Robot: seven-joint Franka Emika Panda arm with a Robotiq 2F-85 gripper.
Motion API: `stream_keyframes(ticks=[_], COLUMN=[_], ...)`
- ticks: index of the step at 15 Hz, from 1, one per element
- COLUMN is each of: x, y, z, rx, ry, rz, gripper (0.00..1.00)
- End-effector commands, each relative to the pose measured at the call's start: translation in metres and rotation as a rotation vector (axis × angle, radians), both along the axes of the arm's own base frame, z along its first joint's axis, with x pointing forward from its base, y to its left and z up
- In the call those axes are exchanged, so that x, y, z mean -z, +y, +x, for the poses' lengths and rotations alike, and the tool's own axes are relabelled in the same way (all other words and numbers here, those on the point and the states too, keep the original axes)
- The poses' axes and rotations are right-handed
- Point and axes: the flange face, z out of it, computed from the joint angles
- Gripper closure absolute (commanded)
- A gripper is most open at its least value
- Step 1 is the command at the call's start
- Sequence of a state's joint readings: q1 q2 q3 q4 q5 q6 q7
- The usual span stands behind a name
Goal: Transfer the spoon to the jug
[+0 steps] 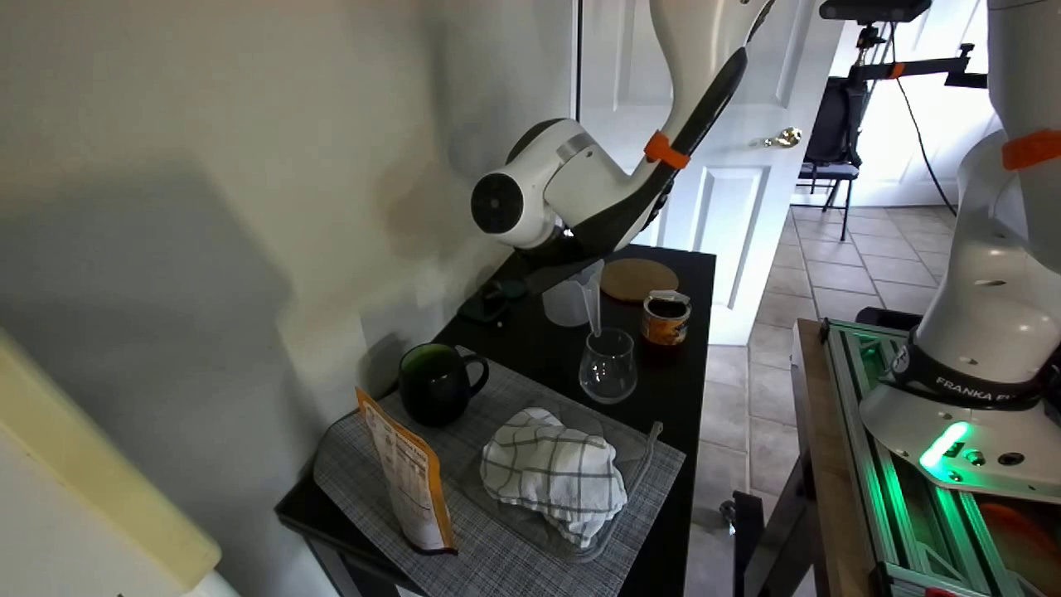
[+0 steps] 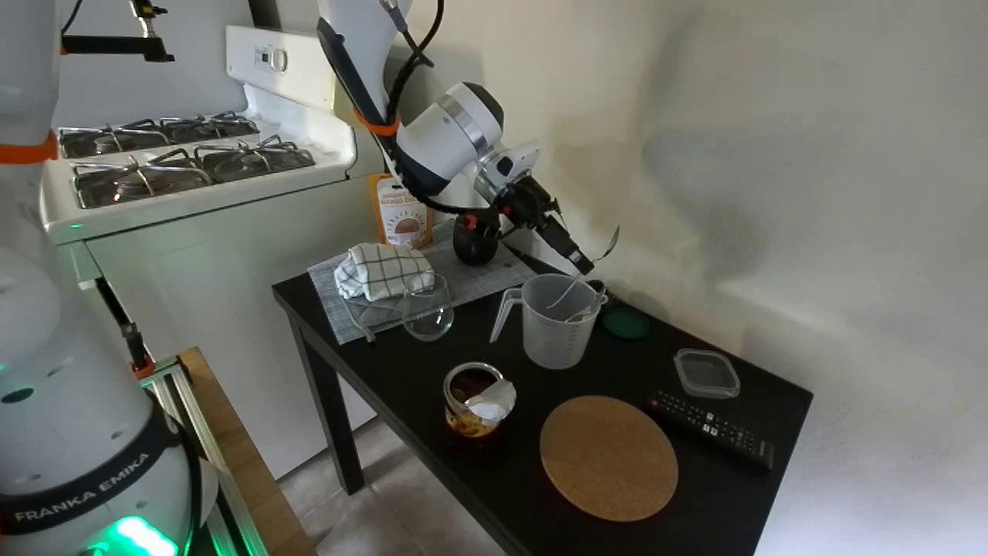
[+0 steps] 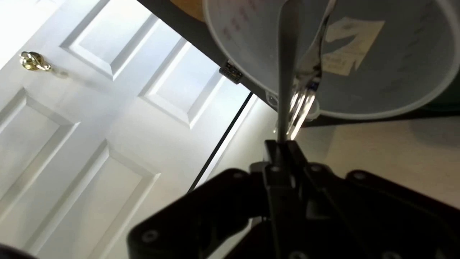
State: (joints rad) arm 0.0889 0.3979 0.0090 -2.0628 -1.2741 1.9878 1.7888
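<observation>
Slanting over the pitcher (image 2: 552, 340), the arm (image 2: 455, 127) pinches the spoon (image 3: 285, 72) between its fingers (image 2: 570, 246), the drinking glass at left.

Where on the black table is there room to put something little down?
In an exterior view, the black table is bare between the cork mat, the remote control and the table's edge. Another patch lies between the cork mat and the plastic measuring pitcher. It's crowded at the pitcher: the gripper holds the spoon there and a fork leans in it.

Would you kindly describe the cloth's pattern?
The cloth is white with dark grid lines, clearest in an exterior view.
</observation>
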Motion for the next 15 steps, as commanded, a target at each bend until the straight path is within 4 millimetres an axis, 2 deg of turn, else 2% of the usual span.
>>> stream_keyframes(ticks=[1, 10, 11, 12, 13, 15], x=[0.018, 0.050, 0.051, 0.052, 0.052, 0.051], y=[0.010, 0.015, 0.016, 0.016, 0.015, 0.014], z=[-0.010, -0.014, -0.015, -0.015, -0.016, -0.018], rx=[-0.033, -0.079, -0.083, -0.086, -0.086, -0.089], ry=[-0.008, 0.065, 0.070, 0.071, 0.071, 0.071], rz=[0.042, 0.048, 0.043, 0.041, 0.037, 0.029], gripper=[0.98, 0.98, 0.68, 0.67, 0.61, 0.46])
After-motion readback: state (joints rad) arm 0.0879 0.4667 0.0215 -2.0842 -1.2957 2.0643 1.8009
